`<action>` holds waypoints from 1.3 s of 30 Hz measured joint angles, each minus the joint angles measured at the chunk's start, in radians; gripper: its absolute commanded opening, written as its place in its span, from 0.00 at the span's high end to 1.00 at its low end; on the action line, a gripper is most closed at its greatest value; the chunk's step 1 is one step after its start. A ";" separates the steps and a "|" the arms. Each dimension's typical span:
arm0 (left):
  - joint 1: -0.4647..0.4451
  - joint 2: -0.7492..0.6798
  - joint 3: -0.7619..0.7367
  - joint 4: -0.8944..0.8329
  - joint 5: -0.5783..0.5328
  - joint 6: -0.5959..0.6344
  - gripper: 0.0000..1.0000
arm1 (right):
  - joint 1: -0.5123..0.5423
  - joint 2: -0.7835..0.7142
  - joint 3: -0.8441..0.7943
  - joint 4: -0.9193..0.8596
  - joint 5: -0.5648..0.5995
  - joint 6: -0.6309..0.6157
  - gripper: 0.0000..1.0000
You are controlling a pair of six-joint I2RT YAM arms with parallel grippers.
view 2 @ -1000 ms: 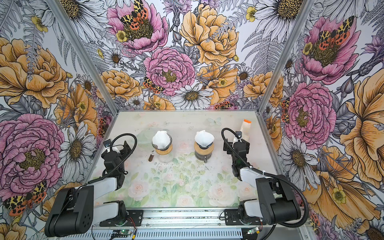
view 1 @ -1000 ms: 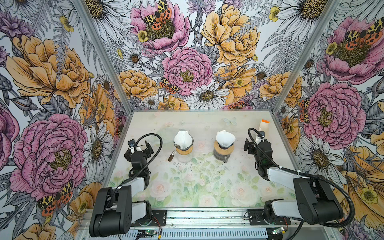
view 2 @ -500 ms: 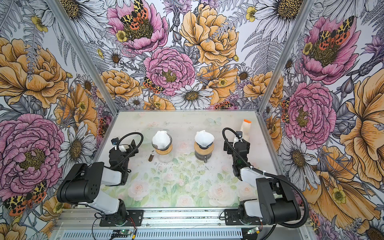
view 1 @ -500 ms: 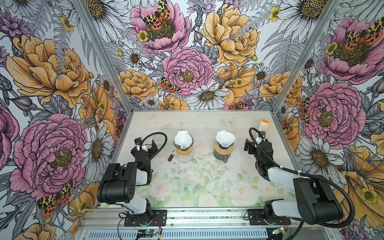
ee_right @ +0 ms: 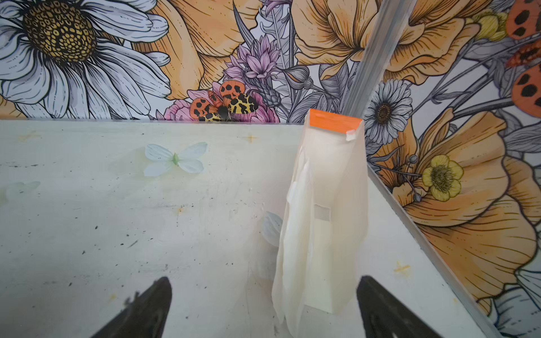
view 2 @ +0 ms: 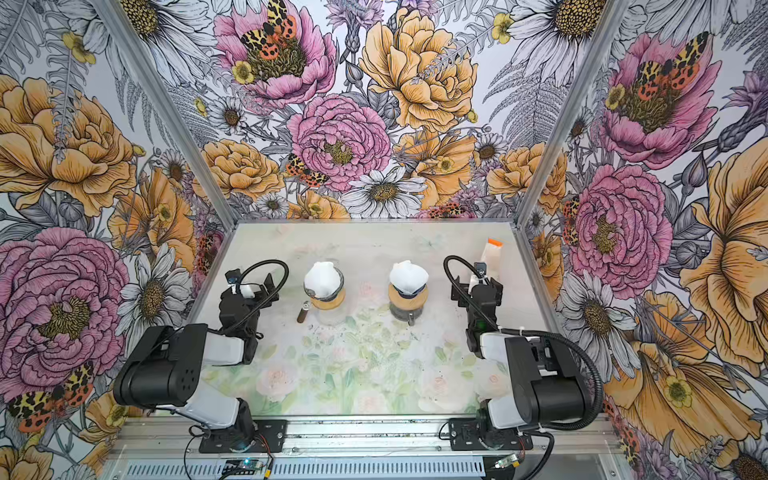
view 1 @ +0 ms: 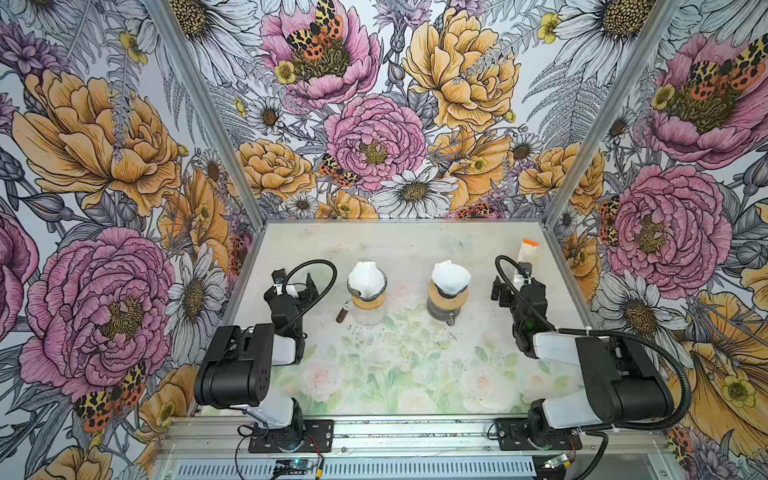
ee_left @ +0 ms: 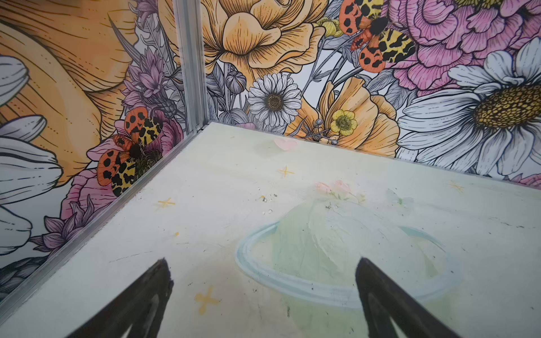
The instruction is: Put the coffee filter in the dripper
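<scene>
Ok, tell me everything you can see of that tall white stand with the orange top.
The tall white stand is a slim, milky, plastic-looking box capped by an orange strip. It stands upright on the pale table in the far right corner, close to the metal wall rail. Thin white paper sheets hang along one side. Nothing grips it; the open right gripper is short of it.
</scene>
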 measured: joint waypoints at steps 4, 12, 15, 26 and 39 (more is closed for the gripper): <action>-0.002 0.000 0.000 -0.007 0.000 0.000 0.01 | -0.025 0.040 -0.005 0.044 -0.049 -0.001 0.01; -0.011 0.000 0.010 -0.026 -0.003 0.008 0.01 | -0.034 0.040 -0.006 0.071 -0.100 0.000 0.01; -0.024 0.000 0.028 -0.054 -0.008 0.019 0.01 | -0.039 0.040 -0.006 0.071 -0.103 0.000 0.00; -0.050 0.000 0.050 -0.093 -0.023 0.046 0.01 | -0.040 0.040 -0.006 0.071 -0.103 0.000 0.00; -0.050 0.000 0.050 -0.098 -0.027 0.052 0.01 | -0.040 0.040 -0.006 0.070 -0.103 0.005 0.00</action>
